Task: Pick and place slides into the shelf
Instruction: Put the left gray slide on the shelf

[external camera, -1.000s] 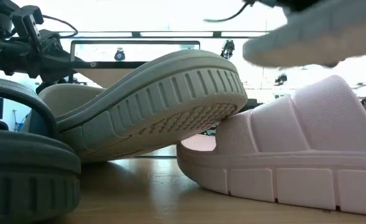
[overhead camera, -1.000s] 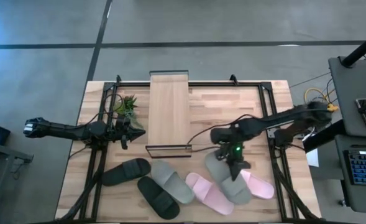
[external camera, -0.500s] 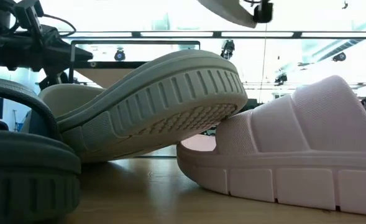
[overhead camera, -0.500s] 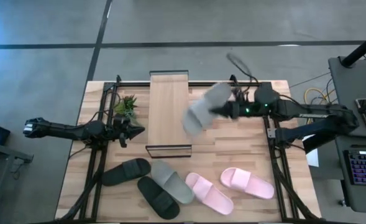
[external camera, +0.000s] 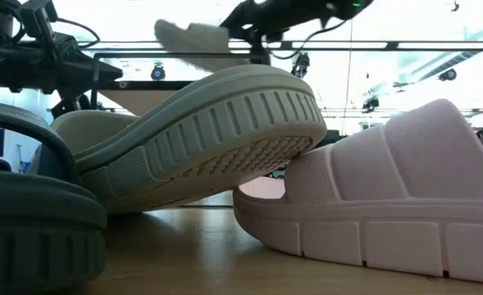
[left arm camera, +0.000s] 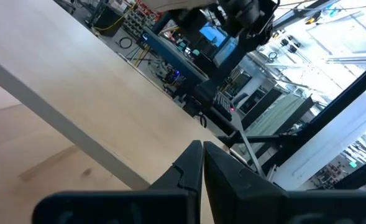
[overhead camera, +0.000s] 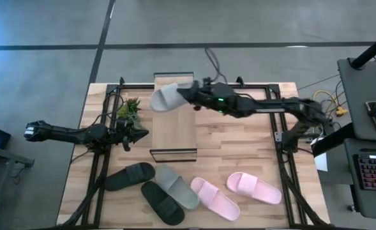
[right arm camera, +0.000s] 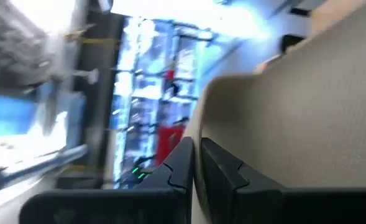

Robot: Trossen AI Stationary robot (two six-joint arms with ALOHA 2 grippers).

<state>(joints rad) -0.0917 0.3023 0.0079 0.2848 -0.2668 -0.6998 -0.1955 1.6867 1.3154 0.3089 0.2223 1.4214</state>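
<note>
Grey foam is being carried high over the shelf [overhead camera: 173, 115]: one grey slide [overhead camera: 164, 98] is being clamped at its strap by the right gripper [overhead camera: 186, 96], so that the toe is being presented over the far end of the light plank top, apparently for setting down there. The remaining slides are being left at the near edge of the counter [overhead camera: 251, 153]: the second grey slide [overhead camera: 178, 186], the two black slides [overhead camera: 148, 190] and the two pink slides [overhead camera: 235, 191], loosely bunched. The left gripper [overhead camera: 138, 135] is being kept with its fingers together, holding nothing, parked beside the small green plant [overhead camera: 129, 107], clear of the shelf
</note>
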